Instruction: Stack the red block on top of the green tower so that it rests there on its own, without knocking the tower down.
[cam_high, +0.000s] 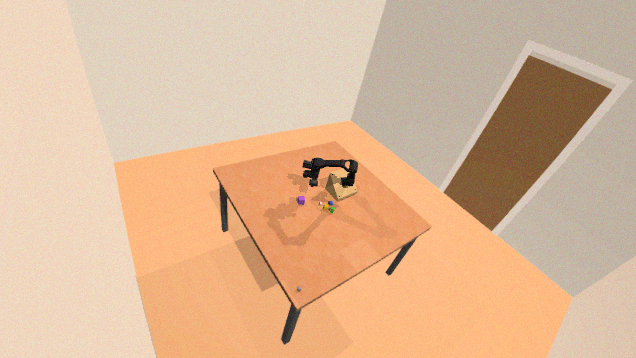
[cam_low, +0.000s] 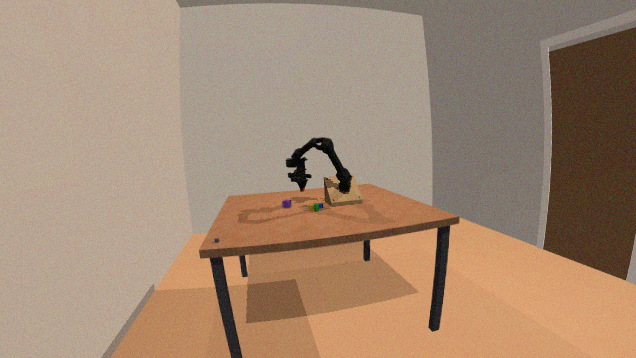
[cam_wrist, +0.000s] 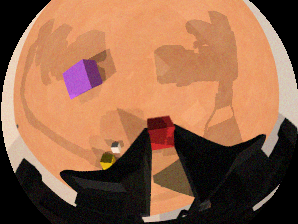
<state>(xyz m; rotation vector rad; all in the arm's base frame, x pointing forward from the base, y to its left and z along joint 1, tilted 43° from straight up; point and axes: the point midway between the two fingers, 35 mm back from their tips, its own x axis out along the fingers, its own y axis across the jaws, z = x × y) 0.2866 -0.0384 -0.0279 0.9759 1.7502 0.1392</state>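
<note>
My gripper (cam_high: 313, 183) (cam_low: 301, 188) (cam_wrist: 160, 130) is shut on the small red block (cam_wrist: 160, 129) (cam_low: 302, 190) and holds it in the air above the table (cam_high: 325, 250) (cam_low: 300, 232). The green tower (cam_high: 332, 210) (cam_low: 316, 208) is a small green piece in a cluster of tiny blocks on the table, to the right of and nearer the camera than the gripper in the top and exterior views. It does not show in the wrist view.
A purple cube (cam_high: 301, 200) (cam_low: 286, 203) (cam_wrist: 81, 78) sits left of the gripper. Blue (cam_high: 330, 202) (cam_low: 320, 205) and yellow (cam_high: 325, 206) (cam_wrist: 107, 157) blocks lie by the green tower. The arm's tan wedge base (cam_high: 340, 187) (cam_low: 340, 192) stands behind. A small grey ball (cam_high: 299, 288) (cam_low: 216, 240) lies near the front corner.
</note>
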